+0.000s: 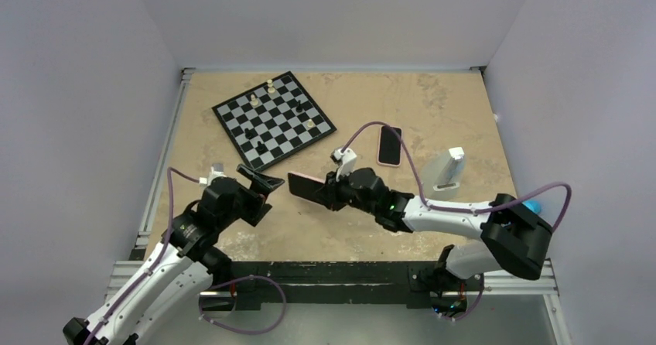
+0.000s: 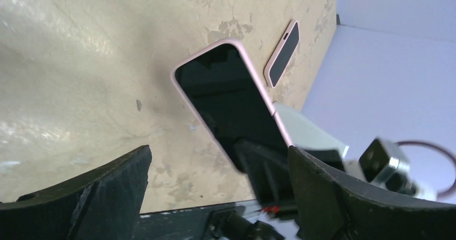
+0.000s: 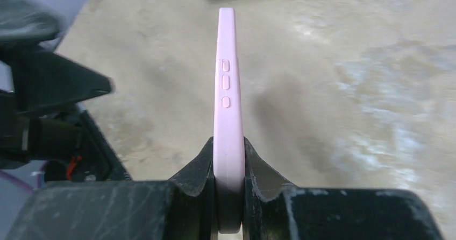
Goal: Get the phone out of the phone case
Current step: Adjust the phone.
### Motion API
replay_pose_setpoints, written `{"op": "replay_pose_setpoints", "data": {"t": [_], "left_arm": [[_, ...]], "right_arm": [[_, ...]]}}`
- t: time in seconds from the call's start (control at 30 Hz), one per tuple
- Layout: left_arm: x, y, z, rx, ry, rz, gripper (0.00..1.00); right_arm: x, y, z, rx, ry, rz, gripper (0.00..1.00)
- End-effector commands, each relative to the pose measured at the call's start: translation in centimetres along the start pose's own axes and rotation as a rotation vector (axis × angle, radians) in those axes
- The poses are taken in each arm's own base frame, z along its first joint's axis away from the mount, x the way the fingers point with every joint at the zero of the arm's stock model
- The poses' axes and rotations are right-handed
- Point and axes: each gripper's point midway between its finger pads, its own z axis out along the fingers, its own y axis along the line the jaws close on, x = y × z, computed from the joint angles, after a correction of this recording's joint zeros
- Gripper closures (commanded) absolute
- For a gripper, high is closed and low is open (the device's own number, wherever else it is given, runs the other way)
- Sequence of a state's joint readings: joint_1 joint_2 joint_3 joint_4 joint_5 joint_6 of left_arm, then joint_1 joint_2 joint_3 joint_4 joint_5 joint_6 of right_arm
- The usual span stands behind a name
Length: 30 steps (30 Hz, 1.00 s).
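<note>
My right gripper (image 1: pixel 330 190) is shut on one end of a phone in a pink case (image 1: pixel 306 187) and holds it above the table, dark screen towards the left arm. In the right wrist view the case (image 3: pixel 226 89) shows edge-on with its side buttons, clamped between both fingers (image 3: pixel 189 171). In the left wrist view the cased phone (image 2: pixel 228 100) is just ahead of my left gripper (image 2: pixel 218 197), which is open and empty. In the top view the left gripper (image 1: pixel 261 182) is a little left of the phone's free end, apart from it.
A second pink-edged phone with a dark face (image 1: pixel 389 145) lies flat behind the right gripper. A chessboard (image 1: pixel 275 119) with several pieces is at the back left. A white stand (image 1: pixel 449 170) is at the right, with a small blue thing (image 1: pixel 532 204) near it.
</note>
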<state>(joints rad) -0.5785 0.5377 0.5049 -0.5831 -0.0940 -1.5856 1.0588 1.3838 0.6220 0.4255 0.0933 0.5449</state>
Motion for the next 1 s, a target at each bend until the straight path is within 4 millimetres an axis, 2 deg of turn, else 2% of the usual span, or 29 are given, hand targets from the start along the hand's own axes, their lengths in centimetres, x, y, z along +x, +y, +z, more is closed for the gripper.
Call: {"op": "replay_pose_setpoints", "data": {"t": [0.0, 0.13, 0.27, 0.43, 0.57, 0.73, 0.8, 0.9, 0.97], "left_arm": [[-1.1, -1.3, -1.7, 0.09, -0.05, 0.386, 0.0], [-0.2, -4.8, -2.8, 0.215, 0.0, 0.768, 0.0], [1.8, -7.6, -3.6, 0.29, 0.134, 0.995, 0.0], [5.4, -9.2, -3.5, 0.438, 0.334, 1.108, 0.0], [7.9, -9.2, -4.2, 0.562, 0.475, 1.129, 0.0], [9.9, -7.5, -5.2, 0.642, 0.626, 1.119, 0.0], [10.2, -6.4, -5.1, 0.628, 0.659, 1.106, 0.05], [10.5, -5.4, -5.2, 0.61, 0.7, 1.086, 0.17], [10.7, -5.1, -5.7, 0.62, 0.726, 1.083, 0.18]], "right_arm": [[-3.5, -2.2, -1.8, -0.035, 0.028, -0.09, 1.0], [-3.5, -2.8, -3.4, -0.07, 0.159, -0.145, 1.0], [-2.5, -0.6, -5.1, -0.232, 0.299, -0.126, 1.0], [-1.7, 2.6, -7.1, -0.455, 0.379, -0.166, 1.0], [-1.7, 4.3, -8.5, -0.586, 0.377, -0.213, 1.0], [-3.4, 6.7, -9.7, -0.72, 0.33, -0.244, 1.0], [-3.8, 7.5, -9.9, -0.776, 0.318, -0.252, 1.0], [-4.5, 8.4, -10.3, -0.839, 0.308, -0.273, 1.0], [-5.0, 8.8, -10.5, -0.863, 0.298, -0.283, 1.0]]}}
